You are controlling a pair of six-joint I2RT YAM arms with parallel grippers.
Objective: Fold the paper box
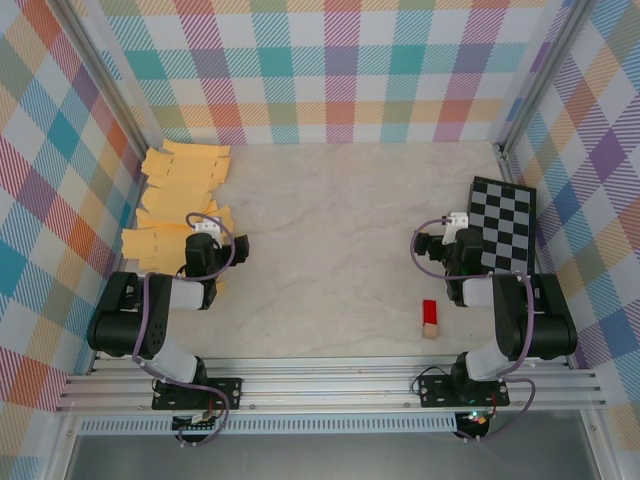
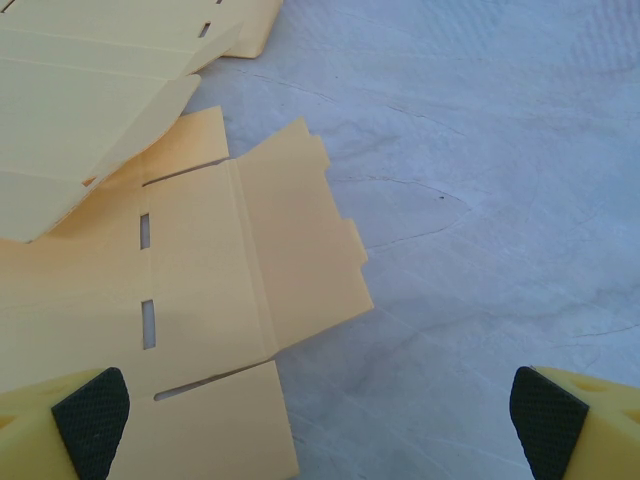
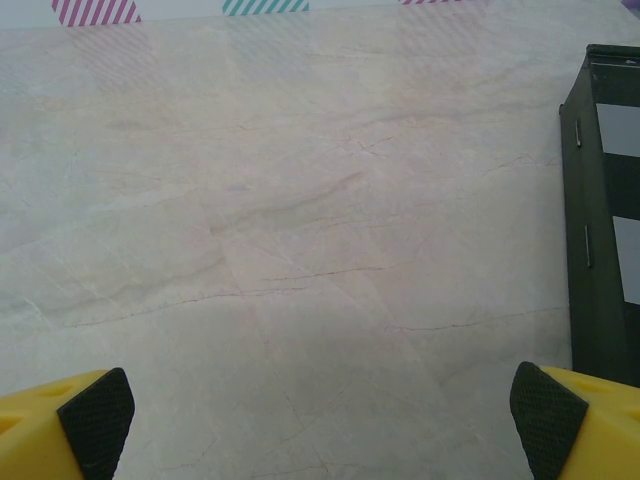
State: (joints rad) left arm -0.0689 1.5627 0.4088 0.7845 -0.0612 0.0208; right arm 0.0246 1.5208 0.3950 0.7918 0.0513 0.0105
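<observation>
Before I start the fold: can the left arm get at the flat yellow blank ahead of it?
Probably yes: the left fingers stand open and the yellow blank lies flat just ahead, its near part uncovered; another blank overlaps its far corner.

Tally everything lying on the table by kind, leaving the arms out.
Pile of yellow paper box blanks: 1 (the sheets overlap, so their number is unclear)
Checkerboard: 1
Small red block: 1
Small tan block: 1 (touching the red one)
Total: 4
</observation>
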